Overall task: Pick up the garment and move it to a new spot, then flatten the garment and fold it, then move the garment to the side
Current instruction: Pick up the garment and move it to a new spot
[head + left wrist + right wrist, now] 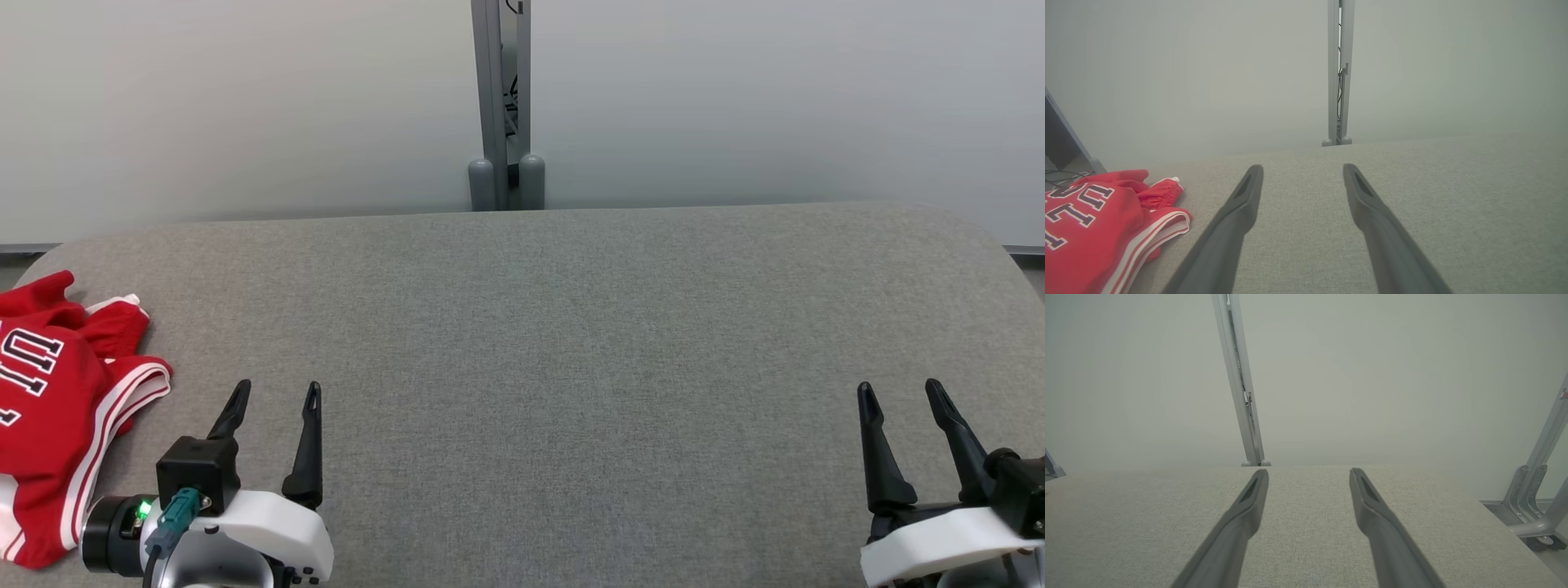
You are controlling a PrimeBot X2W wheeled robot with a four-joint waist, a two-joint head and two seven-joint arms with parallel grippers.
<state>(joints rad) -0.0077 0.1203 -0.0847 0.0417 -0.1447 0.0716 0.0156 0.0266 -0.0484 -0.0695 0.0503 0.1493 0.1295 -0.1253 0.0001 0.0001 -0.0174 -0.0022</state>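
The garment (pixel 57 408) is a red jersey piece with white stripes and dark block letters, lying crumpled at the table's left edge; it also lies at the lower left in the left wrist view (pixel 1094 228). My left gripper (pixel 276 394) hovers just right of the garment, open and empty, not touching it; its fingers (pixel 1241 204) spread wide over bare fabric. My right gripper (pixel 898 392) stands open at the lower right, far from the garment, with nothing between its fingers (pixel 1253 498).
The grey fabric-covered table (pixel 555 327) spans the view, with a rounded far edge. A grey metal post (pixel 500 106) rises behind its far edge against a pale wall. A metal frame on a castor (pixel 1535 514) stands off the table's right side.
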